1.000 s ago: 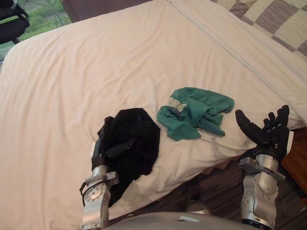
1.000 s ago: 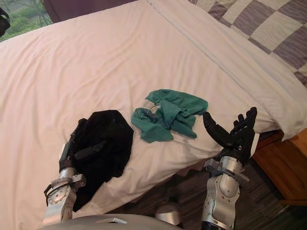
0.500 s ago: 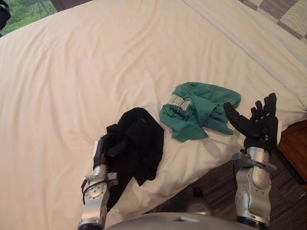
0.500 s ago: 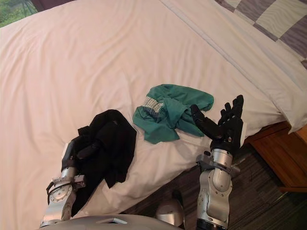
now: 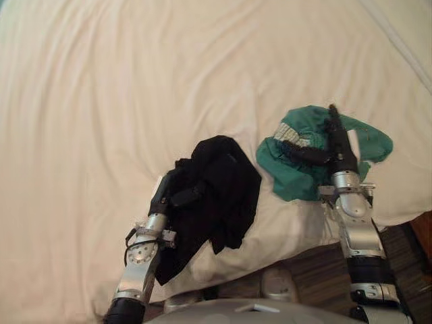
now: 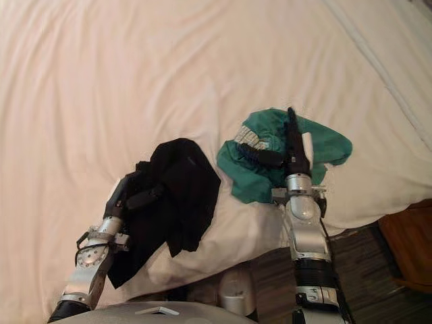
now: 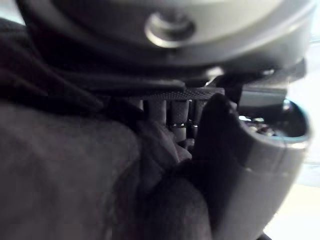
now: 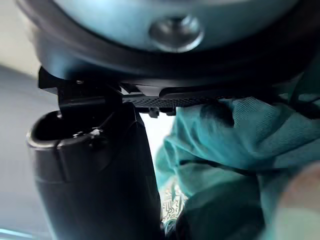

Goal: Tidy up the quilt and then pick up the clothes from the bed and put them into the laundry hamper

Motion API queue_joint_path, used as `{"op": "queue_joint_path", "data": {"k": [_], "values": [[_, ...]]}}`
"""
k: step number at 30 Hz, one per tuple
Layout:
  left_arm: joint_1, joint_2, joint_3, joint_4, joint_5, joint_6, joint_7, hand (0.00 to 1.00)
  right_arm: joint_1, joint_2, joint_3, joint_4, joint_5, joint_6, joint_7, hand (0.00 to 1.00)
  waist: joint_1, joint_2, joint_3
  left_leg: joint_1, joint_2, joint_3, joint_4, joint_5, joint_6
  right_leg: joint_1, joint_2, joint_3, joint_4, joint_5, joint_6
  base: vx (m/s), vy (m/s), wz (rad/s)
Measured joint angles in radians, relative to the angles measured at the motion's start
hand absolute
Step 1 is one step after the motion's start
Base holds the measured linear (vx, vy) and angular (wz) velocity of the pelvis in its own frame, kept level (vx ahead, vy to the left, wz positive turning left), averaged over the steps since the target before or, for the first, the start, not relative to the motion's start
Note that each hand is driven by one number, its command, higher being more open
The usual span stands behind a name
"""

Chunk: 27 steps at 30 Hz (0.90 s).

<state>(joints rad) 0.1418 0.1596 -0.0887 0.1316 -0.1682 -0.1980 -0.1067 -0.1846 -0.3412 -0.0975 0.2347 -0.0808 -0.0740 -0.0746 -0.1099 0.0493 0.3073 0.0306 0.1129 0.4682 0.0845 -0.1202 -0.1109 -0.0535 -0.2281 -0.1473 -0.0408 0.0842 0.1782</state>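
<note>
Where the sheet [image 5: 135,88] nears its front edge in the left eye view, 2 garments lie just apart: the black garment [image 5: 229,175] bunched in the left hand [image 5: 164,197], the green garment [image 5: 290,182] under the right hand [image 5: 337,155], its fingers straight, thumb spread wide. Left wrist view: fingers curl into black cloth. Right wrist view: green cloth beside the thumb.

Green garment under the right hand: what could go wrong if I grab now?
The right hand lies flat on the green garment, fingers straight; closing may pinch the white sheet too. The garment spreads past the hand, so part might slip free. The black garment in the left hand drapes over the bed edge and could drop.
</note>
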Motion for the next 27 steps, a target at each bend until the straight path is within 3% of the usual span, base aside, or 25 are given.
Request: {"op": "queue_joint_path", "data": {"k": [2, 3, 6, 10, 14, 16, 18, 20, 21, 22, 23, 24, 25, 27], "values": [[-0.001, 0.003, -0.011, -0.002, -0.027, 0.000, -0.002, 0.00, -0.018, -0.027, 0.008, 0.038, -0.034, 0.000, 0.000, 1.00, 0.000, 0.003, 0.002, -0.007, 0.000, -0.017, 0.001, 0.001, 0.002, 0.000, -0.003, -0.021, 0.012, 0.000, 0.000, -0.02, -0.015, 0.29], [-0.004, 0.004, -0.015, 0.001, -0.027, 0.000, -0.003, 0.00, -0.036, -0.051, 0.015, 0.075, -0.035, -0.003, 0.006, 0.00, -0.001, 0.003, 0.002, -0.008, 0.002, -0.025, 0.001, 0.003, 0.004, 0.000, -0.002, -0.031, 0.021, 0.000, 0.000, -0.01, -0.029, 0.24], [-0.025, 0.004, -0.018, 0.020, -0.036, 0.000, -0.004, 0.00, -0.094, -0.087, 0.028, 0.205, -0.106, -0.026, 0.010, 0.00, -0.002, 0.003, 0.002, -0.015, 0.003, -0.044, 0.002, 0.008, 0.011, 0.004, -0.007, -0.070, 0.026, 0.000, 0.000, -0.03, -0.033, 0.16], [-0.061, 0.004, -0.031, 0.049, -0.075, 0.010, 0.000, 0.00, -0.230, -0.094, -0.046, 0.411, -0.151, -0.035, 0.003, 0.00, 0.000, 0.004, 0.003, -0.020, -0.001, -0.065, 0.018, 0.016, 0.017, 0.012, -0.016, -0.117, 0.043, 0.000, -0.001, -0.10, -0.033, 0.13], [-0.069, -0.007, -0.035, 0.054, -0.075, 0.029, 0.000, 0.00, -0.239, -0.107, -0.084, 0.430, -0.147, -0.010, 0.003, 0.00, 0.020, 0.006, 0.003, -0.020, 0.001, -0.091, -0.007, 0.039, 0.022, 0.023, -0.010, -0.152, 0.039, -0.005, -0.006, -0.13, -0.051, 0.21], [-0.071, -0.008, -0.035, 0.053, -0.075, 0.031, -0.005, 0.00, -0.180, -0.096, -0.086, 0.348, -0.136, 0.010, 0.003, 0.00, 0.026, 0.007, 0.002, -0.016, 0.002, -0.106, -0.040, 0.058, 0.019, 0.024, -0.003, -0.167, 0.039, -0.016, -0.010, -0.12, -0.072, 0.26], [-0.071, -0.016, -0.033, 0.054, -0.075, 0.031, -0.008, 0.00, -0.070, -0.063, -0.086, 0.228, -0.099, 0.011, 0.003, 0.00, 0.025, 0.006, 0.000, -0.022, 0.000, -0.136, -0.068, 0.068, 0.012, 0.017, -0.001, -0.197, 0.085, -0.066, -0.010, -0.09, -0.080, 0.54], [-0.066, -0.024, -0.034, 0.053, -0.075, 0.049, -0.016, 0.00, 0.110, 0.012, -0.086, 0.090, -0.051, 0.006, 0.004, 0.00, 0.014, -0.001, -0.002, -0.022, 0.012, -0.226, -0.067, 0.080, 0.009, -0.003, 0.001, -0.167, 0.245, -0.161, -0.047, -0.01, -0.099, 1.05], [-0.048, -0.023, -0.034, 0.053, -0.078, 0.055, -0.021, 0.00, 0.217, 0.076, -0.083, 0.030, -0.009, -0.003, 0.009, 0.00, 0.006, -0.021, -0.013, -0.028, 0.022, -0.285, -0.052, 0.091, 0.010, -0.030, 0.020, -0.024, 0.356, -0.216, -0.098, 0.05, -0.124, 1.15], [-0.035, -0.022, -0.031, 0.050, -0.085, 0.053, -0.022, 0.00, 0.255, 0.102, -0.080, 0.013, 0.017, -0.006, 0.013, 0.00, 0.005, -0.032, -0.022, -0.035, 0.023, -0.310, -0.045, 0.092, 0.010, -0.044, 0.033, 0.040, 0.390, -0.252, -0.112, 0.05, -0.206, 1.14], [-0.010, -0.028, -0.026, 0.041, -0.108, 0.049, -0.022, 0.00, 0.315, 0.155, -0.063, -0.016, 0.070, -0.019, 0.019, 0.00, 0.008, -0.060, -0.049, -0.076, 0.022, -0.352, -0.030, 0.095, 0.006, -0.042, 0.064, 0.163, 0.361, -0.329, -0.137, 0.01, -0.199, 0.80], [-0.006, -0.032, -0.018, 0.037, -0.116, 0.048, -0.021, 0.00, 0.339, 0.173, -0.053, -0.029, 0.102, -0.028, 0.020, 0.00, 0.001, -0.077, -0.059, -0.098, 0.018, -0.373, -0.021, 0.097, 0.001, -0.021, 0.070, 0.196, 0.319, -0.360, -0.115, -0.02, -0.264, 1.11], [-0.013, -0.051, -0.002, 0.037, -0.135, 0.049, -0.015, 0.00, 0.370, 0.190, -0.042, -0.038, 0.156, -0.040, 0.022, 0.00, -0.001, -0.091, -0.064, -0.122, 0.025, -0.428, -0.017, 0.115, -0.009, -0.001, 0.085, 0.173, 0.300, -0.345, -0.051, -0.04, -0.233, 1.00], [-0.006, -0.139, 0.013, 0.037, -0.183, 0.064, 0.008, 0.00, 0.432, 0.178, -0.034, -0.066, 0.270, -0.048, 0.022, 0.00, 0.025, -0.071, -0.061, -0.129, 0.034, -0.475, -0.020, 0.163, -0.006, 0.054, 0.095, 0.093, 0.265, -0.337, -0.058, -0.07, -0.192, 0.96]]}}
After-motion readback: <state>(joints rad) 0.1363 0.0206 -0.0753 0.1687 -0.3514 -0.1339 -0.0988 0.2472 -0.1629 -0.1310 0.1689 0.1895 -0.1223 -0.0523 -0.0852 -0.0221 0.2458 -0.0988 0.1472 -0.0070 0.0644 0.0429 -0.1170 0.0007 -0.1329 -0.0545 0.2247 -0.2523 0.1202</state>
